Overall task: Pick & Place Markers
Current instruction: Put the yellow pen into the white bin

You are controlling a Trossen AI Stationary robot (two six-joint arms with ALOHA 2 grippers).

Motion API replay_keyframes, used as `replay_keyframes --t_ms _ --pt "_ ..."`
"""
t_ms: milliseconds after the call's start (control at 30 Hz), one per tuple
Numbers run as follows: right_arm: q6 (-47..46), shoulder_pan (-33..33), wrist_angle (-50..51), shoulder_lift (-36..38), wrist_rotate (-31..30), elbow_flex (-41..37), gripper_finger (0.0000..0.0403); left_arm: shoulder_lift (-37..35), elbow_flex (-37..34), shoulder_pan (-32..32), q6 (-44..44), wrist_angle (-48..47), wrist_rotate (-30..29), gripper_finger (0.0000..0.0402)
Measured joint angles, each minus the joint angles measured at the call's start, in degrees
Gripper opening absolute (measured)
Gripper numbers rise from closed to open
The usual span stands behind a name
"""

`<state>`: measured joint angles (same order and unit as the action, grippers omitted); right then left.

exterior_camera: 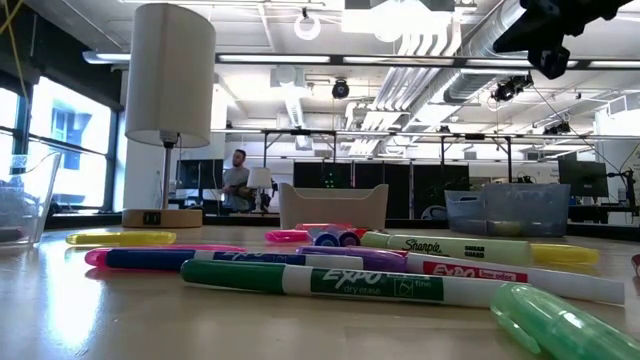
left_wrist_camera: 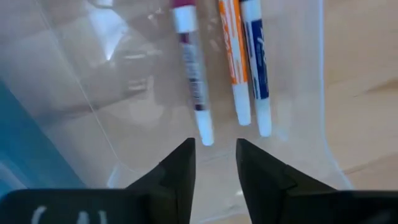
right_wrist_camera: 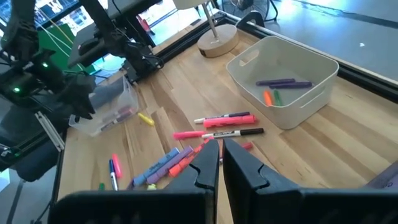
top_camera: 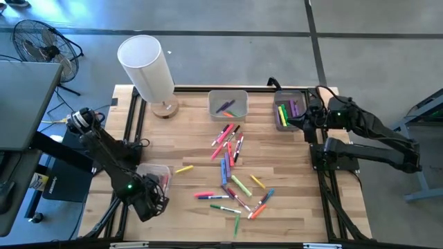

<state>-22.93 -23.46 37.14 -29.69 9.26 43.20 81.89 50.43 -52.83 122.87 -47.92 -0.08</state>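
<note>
Many coloured markers (top_camera: 232, 169) lie loose on the middle of the wooden table, and they fill the foreground of the low view (exterior_camera: 330, 270). My left gripper (left_wrist_camera: 214, 155) hangs open and empty over a clear bin (top_camera: 154, 173) at the table's left near side. In that bin lie a maroon (left_wrist_camera: 193, 68), an orange (left_wrist_camera: 233, 56) and a blue marker (left_wrist_camera: 256, 62). My right gripper (right_wrist_camera: 221, 152) is shut and empty. It is raised high by the grey bin (top_camera: 291, 111) at the right far side, which holds green and purple markers.
A beige bin (top_camera: 228, 104) at the far middle holds purple, orange and green markers (right_wrist_camera: 280, 87). A white-shaded lamp (top_camera: 149, 69) stands at the far left. One yellow marker (top_camera: 183, 169) lies apart, near the clear bin. Black frame rails run along the table's edges.
</note>
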Motion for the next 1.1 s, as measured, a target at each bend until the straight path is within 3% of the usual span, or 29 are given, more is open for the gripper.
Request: replay_keyframes --t_ms 133,333,533,600,700,900,1100 --pt "0.1 0.0 0.0 0.0 -0.1 0.0 0.0011 -0.2 4.1 0.0 0.0 -4.1 -2.8 0.0119" --pt "0.9 0.0 0.0 0.0 -0.2 0.0 0.0011 -0.4 16.0 0.0 -1.4 -20.5 -13.0 0.0108" --pt "0.9 0.0 0.0 0.0 -0.1 0.0 0.0011 -0.4 25.4 3.1 -7.8 -30.6 -23.4 0.0035" --pt "0.9 0.0 0.0 0.0 0.1 0.0 0.0011 -0.4 27.0 6.0 -13.3 -30.1 -25.6 0.001" --pt "0.8 0.0 0.1 -0.3 0.1 0.0 0.0011 -0.4 28.3 11.2 -23.5 -27.4 -26.3 0.0011" --pt "0.7 0.0 1.5 -1.2 0.5 0.0 0.0011 1.1 28.5 24.0 -53.7 -9.1 -24.7 0.0002" --pt "0.6 0.0 2.5 -3.8 0.9 0.0 0.0011 4.1 28.6 33.4 -81.0 1.9 -17.1 0.0001"
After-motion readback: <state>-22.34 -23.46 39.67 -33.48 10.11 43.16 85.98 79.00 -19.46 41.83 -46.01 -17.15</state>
